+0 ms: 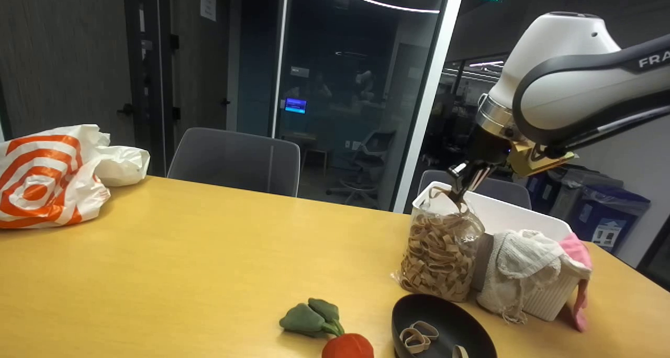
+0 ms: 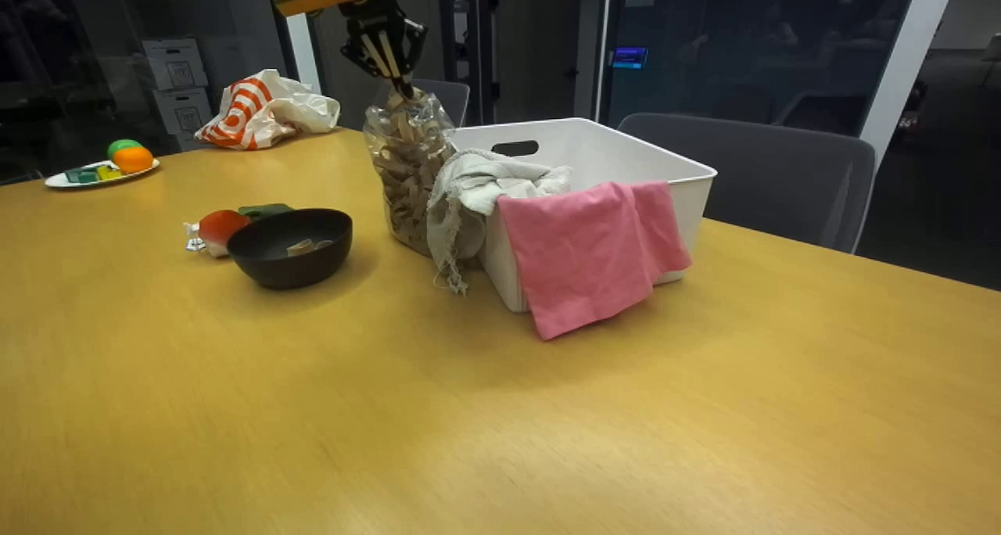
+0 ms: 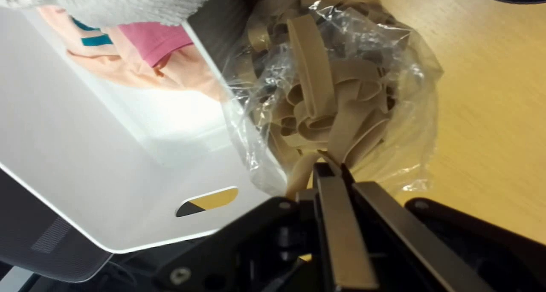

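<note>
Rubber band (image 3: 301,173) sits pinched in claw (image 3: 335,171) near bin's rim (image 3: 203,55).

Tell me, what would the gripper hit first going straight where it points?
Past the rubber band pinched in the gripper, most likely the other bands heaped in the clear bag below; how far down is hard to judge.

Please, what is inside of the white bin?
In the wrist view, peach cloth and pink cloth lie inside the white bin. A pale knitted cloth hides part of that end; whatever lies beneath or behind it cannot be seen.
</note>
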`<state>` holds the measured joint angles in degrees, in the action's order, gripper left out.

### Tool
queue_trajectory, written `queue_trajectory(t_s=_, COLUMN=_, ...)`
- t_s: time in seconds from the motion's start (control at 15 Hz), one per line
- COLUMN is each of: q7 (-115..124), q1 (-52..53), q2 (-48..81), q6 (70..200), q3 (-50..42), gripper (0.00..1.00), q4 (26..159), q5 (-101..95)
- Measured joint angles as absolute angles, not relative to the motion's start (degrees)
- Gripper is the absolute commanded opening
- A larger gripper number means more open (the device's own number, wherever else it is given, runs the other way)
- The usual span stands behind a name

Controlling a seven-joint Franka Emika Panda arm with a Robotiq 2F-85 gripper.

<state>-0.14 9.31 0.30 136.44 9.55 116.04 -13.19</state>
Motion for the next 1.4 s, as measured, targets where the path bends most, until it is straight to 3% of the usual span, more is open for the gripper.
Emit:
queue_trajectory(t_s=0.07, q7=1.1, q1=9.2, q2=0.7, q6=136.4, q3=9.4, gripper=0.01, q4=115.7, q5=-15.0)
queue_trajectory(t_s=0.13, q7=1.9, q1=9.2, q2=0.9, q6=136.4, q3=9.2, gripper=0.29, q4=115.5, q5=-16.3)
queue_trajectory(t_s=0.2, q7=2.6, q1=9.2, q2=1.1, q6=136.4, q3=9.1, gripper=0.29, q4=115.3, q5=-17.3)
queue_trajectory(t_s=0.27, q7=3.2, q1=9.2, q2=1.2, q6=136.4, q3=9.0, gripper=0.36, q4=115.1, q5=-17.9)
queue_trajectory(t_s=0.8, q7=2.3, q1=9.4, q2=0.9, q6=133.5, q3=9.2, gripper=0.97, q4=114.2, q5=-13.8)
queue_trajectory(t_s=1.4, q7=-7.3, q1=9.3, q2=-3.3, q6=118.2, q3=8.5, gripper=1.00, q4=113.6, q5=3.4)
